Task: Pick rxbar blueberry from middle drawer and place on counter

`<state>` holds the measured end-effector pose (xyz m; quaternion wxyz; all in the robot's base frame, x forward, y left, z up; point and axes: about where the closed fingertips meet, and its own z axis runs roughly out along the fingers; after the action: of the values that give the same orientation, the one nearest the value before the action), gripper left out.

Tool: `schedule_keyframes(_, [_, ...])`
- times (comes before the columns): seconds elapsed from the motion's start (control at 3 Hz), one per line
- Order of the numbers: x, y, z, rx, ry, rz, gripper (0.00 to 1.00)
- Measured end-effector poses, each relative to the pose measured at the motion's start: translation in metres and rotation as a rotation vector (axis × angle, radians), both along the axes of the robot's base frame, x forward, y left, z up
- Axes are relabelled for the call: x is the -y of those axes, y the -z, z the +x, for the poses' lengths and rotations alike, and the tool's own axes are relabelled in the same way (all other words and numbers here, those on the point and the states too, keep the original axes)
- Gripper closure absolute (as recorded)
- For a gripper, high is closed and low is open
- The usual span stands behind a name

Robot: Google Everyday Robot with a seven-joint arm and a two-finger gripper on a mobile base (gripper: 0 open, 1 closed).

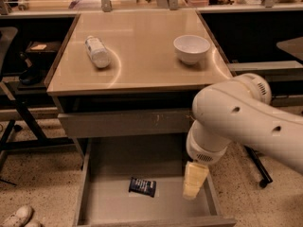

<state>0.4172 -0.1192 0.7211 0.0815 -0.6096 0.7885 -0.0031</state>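
rxbar blueberry [142, 187] on middle drawer [113, 207] floor, gripper [193, 187] near its right

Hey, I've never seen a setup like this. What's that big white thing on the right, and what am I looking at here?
The big white shape is a robot arm; the robot has just this one arm. The pale piece at its tip is the gripper, the part that grasps. It hangs over the right side of the open middle drawer. There is a single camera, looking down from in front of the cabinet. On the drawer's grey floor lies a small dark-blue snack bar, the rxbar blueberry. It is left of the gripper in the picture and apart from it. Above is the tan counter, with a white bottle lying on its side and a white bowl standing upright. I see nothing held.
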Motion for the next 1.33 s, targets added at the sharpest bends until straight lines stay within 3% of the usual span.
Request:
schedule_keyframes(0.33, [-0.034,0.056,0.008,-0.005,0.017,0.052,0.0])
schedule_keyframes(1.0, [-0.045,0.074,0.009,-0.005,-0.003,0.089,0.0])
schedule_keyframes(1.33, [-0.068,0.117,0.025,-0.008,-0.024,0.172,0.0])
